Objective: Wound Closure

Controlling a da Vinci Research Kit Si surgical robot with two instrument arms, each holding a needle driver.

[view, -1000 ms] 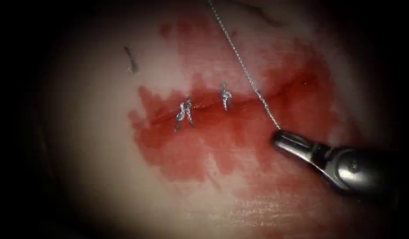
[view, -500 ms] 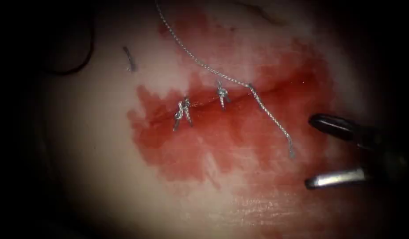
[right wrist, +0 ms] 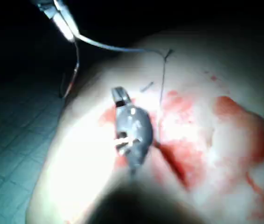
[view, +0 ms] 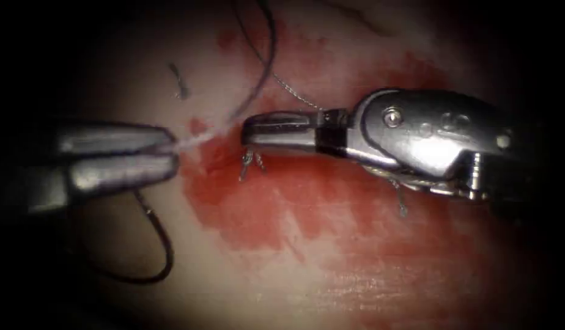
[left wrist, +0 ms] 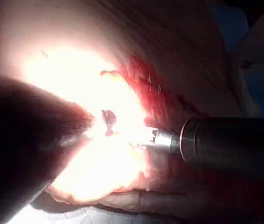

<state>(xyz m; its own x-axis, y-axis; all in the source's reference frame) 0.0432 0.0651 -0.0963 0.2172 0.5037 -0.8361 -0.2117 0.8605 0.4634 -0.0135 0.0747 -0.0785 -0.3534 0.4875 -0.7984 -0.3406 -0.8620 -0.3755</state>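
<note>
Pale tissue [view: 331, 287] stained with red fluid [view: 307, 201] lies under both tools. Nearest, the left tool [view: 169, 153], smooth steel, has its jaws clamped on the thread [view: 200, 139], which curves up to the top of the view. Behind, the right tool [view: 249, 129] lies along the cut, pointing left, jaws together over the knots [view: 252, 162]. Dark thread loops beyond.

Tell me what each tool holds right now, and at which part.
The left tool is shut on the thread, gripped at the tips of its fingers. The right tool lies over the cut with the thread crossing it; whether it holds anything cannot be told.
</note>
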